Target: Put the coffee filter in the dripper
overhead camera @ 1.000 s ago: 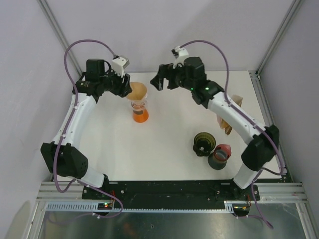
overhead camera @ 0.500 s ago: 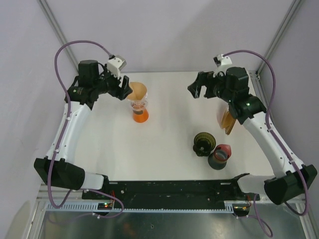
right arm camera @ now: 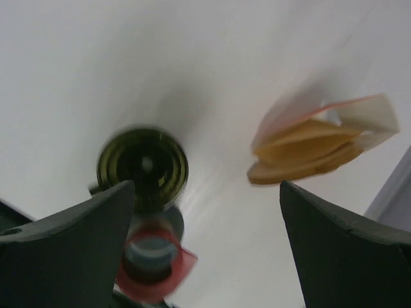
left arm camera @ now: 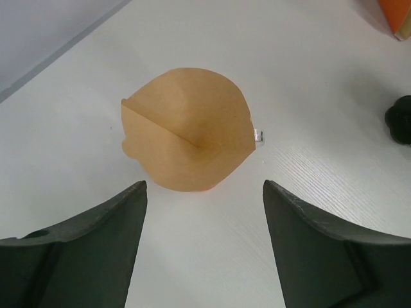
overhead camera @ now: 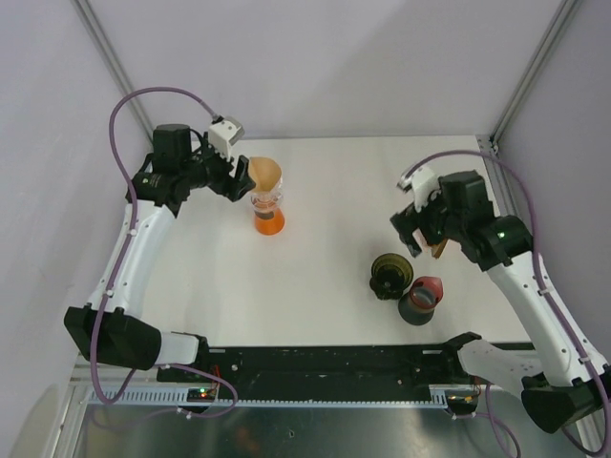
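A brown paper coffee filter (overhead camera: 264,173) sits open, mouth up, in the top of a clear dripper with an orange base (overhead camera: 268,219) at the back left. In the left wrist view the filter (left arm camera: 189,131) lies just ahead of my fingers. My left gripper (overhead camera: 235,177) is open and empty, right beside the filter on its left; it also shows in the left wrist view (left arm camera: 204,250). My right gripper (overhead camera: 416,229) is open and empty above the right side, and it shows blurred in the right wrist view (right arm camera: 205,250).
A dark green dripper (overhead camera: 389,275) and a red one (overhead camera: 421,298) stand at the front right, both in the right wrist view (right arm camera: 142,168) (right arm camera: 151,266). A stack of brown filters (right arm camera: 308,149) in a clear bag lies at the right, mostly hidden under my right arm from above.
My right arm has swung from the back centre to the right and forward, away from the filter. My left gripper has stayed beside the filter and dripper.
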